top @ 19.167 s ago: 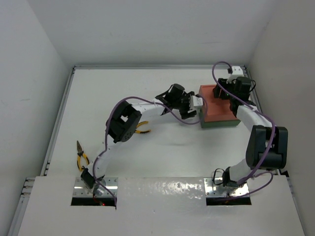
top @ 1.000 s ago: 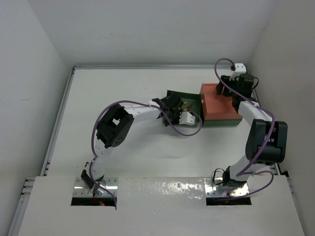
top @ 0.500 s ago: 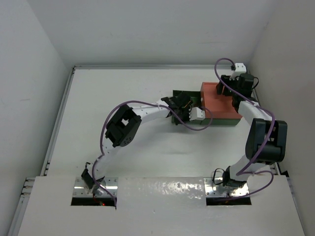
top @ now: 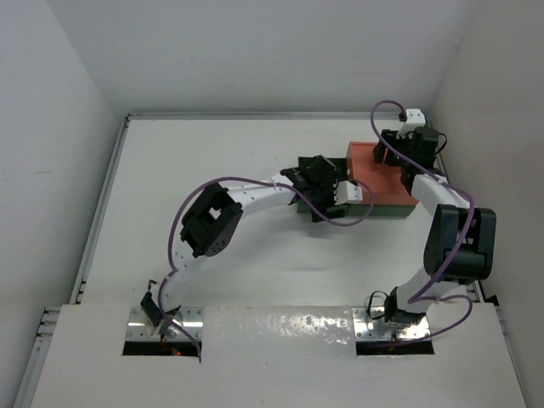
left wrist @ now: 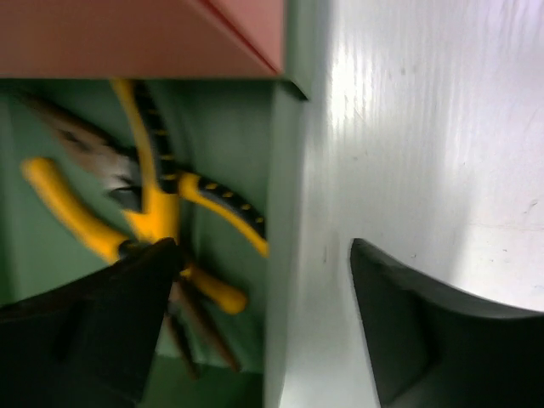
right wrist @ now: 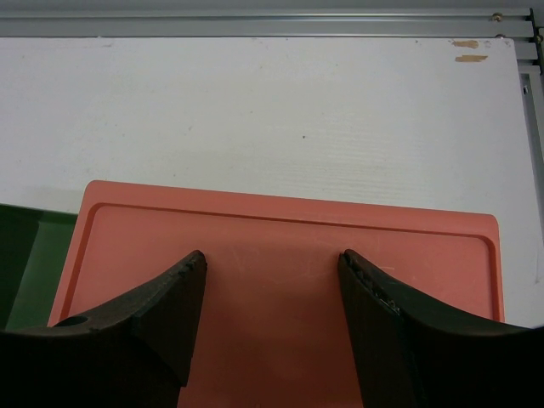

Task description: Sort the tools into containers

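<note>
L jaws wide open, nothing held. L gripper (left wrist: 263,251) straddles a side wall of the green tray (left wrist: 285,170): one finger over the tray's inside, the other over the bare white table (left wrist: 425,127). Can't tell if either finger touches anything.

R jaws also spread wide, empty. R gripper (right wrist: 272,259) hangs over the orange tray (right wrist: 442,272), both fingers above its flat top face, w/ orange showing in the gap between them. Contact w/ the surface: can't tell.

Tools: pliers (left wrist: 153,204) w/ yellow handles and black-striped grips lie inside the green tray, just beside the straddled wall and next to the L gripper's inner finger. Handles cross each other, so it looks like more than one pair. Wrist view is blurred, so exact count unclear. Some dark brownish bits lower down by that finger, too blurred to name.

Trays: orange one sits on top of the green one, offset. Green sticks out past its left end in the overhead view, and an orange corner overhangs the green interior. Both sit at the far right of the table. From overhead, the L wrist covers the exposed green part, so no tools show there. R arm reaches to the orange tray's far end.
</note>
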Robot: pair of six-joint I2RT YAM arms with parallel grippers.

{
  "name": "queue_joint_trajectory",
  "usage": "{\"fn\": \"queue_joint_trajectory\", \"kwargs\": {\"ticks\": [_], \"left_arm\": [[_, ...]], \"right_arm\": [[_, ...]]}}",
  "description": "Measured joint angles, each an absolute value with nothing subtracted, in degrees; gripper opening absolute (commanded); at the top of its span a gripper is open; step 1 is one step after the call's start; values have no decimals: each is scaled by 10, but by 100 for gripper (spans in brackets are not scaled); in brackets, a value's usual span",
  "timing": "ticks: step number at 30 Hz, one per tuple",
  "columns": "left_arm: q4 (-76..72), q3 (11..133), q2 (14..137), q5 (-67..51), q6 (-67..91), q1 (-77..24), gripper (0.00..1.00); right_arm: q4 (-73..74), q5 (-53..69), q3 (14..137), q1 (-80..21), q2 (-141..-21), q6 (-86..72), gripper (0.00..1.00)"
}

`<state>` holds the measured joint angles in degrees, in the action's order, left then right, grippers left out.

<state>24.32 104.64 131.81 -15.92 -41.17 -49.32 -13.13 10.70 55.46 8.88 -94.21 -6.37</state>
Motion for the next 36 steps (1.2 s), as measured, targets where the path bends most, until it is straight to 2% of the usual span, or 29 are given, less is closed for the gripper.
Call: {"fn": "queue_joint_trajectory", "kwargs": {"ticks": [8, 9, 13, 15, 16, 17, 20, 26, 36], "left_arm": [[247, 1093, 1246, -159, -369, -493, 95], [247, 1104, 1237, -160, -360, -493, 100], [246, 1115, 1188, -160, -309, -486, 100], [234, 1114, 1169, -161, -269, -470, 95], [222, 1114, 1164, -161, -246, -457, 88], [208, 1114, 1163, -157, -225, -439, 67], [176, 1115, 1177, -121, -178, -361, 43], [167, 1116, 1282, -40, -148, -260, 41], [185, 1124, 1394, -44, -107, -312, 35]], "right_arm": [[-131, 107, 555, 89, -942, -64, 64], [-131, 107, 555, 89, -942, -64, 64], [-131, 106, 555, 89, -942, -64, 64], [-131, 106, 555, 89, -942, -64, 64], [-131, 106, 555, 89, -942, -64, 64], [-131, 106, 555, 89, -942, -64, 64], [-131, 107, 555, 89, -942, -64, 64], [-131, 107, 555, 89, -942, -64, 63], [-131, 107, 555, 89, -942, -64, 63]]}}
